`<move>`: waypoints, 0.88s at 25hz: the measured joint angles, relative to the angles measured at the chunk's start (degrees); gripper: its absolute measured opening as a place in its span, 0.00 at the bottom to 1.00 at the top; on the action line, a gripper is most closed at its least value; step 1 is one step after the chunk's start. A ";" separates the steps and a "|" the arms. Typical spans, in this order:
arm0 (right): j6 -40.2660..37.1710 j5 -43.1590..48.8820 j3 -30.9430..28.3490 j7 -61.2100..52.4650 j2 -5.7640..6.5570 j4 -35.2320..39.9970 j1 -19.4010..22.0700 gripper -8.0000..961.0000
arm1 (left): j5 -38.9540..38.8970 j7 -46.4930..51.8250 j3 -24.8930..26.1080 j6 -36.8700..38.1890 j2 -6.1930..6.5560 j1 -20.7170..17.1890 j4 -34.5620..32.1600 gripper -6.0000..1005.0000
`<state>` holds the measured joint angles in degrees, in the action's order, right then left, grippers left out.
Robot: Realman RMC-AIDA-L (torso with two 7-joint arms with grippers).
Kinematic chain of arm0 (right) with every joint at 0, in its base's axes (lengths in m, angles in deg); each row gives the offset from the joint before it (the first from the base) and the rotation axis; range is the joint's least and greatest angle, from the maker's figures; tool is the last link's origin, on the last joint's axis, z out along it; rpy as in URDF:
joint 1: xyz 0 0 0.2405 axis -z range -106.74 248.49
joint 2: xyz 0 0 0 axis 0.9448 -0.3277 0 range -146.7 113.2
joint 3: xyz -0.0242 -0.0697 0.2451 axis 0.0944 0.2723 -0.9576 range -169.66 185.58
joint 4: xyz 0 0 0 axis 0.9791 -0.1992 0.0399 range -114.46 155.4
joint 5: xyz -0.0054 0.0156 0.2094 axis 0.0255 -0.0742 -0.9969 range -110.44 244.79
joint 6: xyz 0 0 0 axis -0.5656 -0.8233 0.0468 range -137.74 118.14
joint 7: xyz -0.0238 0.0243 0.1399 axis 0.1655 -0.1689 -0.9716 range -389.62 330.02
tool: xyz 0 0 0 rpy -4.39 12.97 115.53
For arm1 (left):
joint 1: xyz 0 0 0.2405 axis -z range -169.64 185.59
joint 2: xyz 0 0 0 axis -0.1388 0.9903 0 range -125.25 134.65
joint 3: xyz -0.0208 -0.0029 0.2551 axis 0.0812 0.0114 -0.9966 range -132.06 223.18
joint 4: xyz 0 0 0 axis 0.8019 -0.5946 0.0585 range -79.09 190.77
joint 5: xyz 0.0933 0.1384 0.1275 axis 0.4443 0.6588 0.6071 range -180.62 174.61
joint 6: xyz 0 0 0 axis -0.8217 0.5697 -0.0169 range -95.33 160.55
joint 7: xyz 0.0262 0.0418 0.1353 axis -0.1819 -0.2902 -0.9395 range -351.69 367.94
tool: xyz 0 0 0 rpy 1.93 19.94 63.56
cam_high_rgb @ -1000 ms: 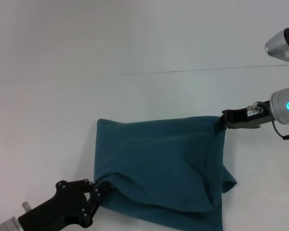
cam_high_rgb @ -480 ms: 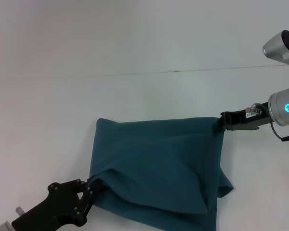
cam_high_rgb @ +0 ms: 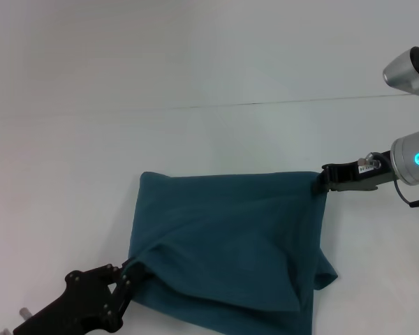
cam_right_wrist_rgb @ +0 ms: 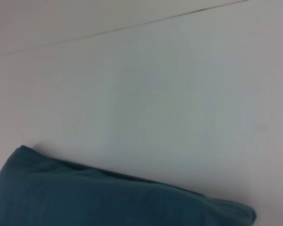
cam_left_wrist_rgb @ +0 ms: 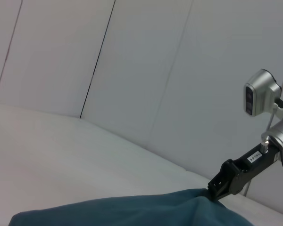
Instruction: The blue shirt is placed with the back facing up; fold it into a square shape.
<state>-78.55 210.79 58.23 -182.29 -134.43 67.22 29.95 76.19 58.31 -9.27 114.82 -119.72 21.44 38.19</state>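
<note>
Pinching blue shirt (cam_high_rgb: 230,244): left gripper (cam_high_rgb: 129,269) near corner | right gripper (cam_left_wrist_rgb: 212,194) far corner

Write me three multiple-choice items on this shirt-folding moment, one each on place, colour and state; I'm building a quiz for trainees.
1. Where does the right gripper meet the shirt?
A. its far right corner
B. its middle
C. its near left corner

2. What colour is the shirt?
A. red
B. dark teal-blue
C. white

3. How does the shirt lie on the table?
A. spread flat, sleeves out
B. rolled into a tube
C. folded into a rough block with loose wrinkles

Answers: 1 A, since the head view shows that gripper at the far right corner, while the left gripper is at the near left; 2 B, seen in all views; 3 C, with layered edges and creases showing.
</note>
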 joint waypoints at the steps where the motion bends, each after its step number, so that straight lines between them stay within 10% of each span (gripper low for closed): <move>1: 0.08 0.00 0.00 0.00 0.00 0.00 0.03 0.02 | 0.00 0.00 0.15 0.21 -0.01 -0.04 0.18 0.04; 22: -4.38 -0.02 0.68 1.31 0.27 0.11 -0.45 0.06 | 0.38 0.51 2.20 2.02 0.19 -0.47 1.46 0.04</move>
<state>-82.93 210.77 58.91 -180.97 -134.16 67.33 29.50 76.57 58.82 -7.08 116.84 -119.52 20.97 39.65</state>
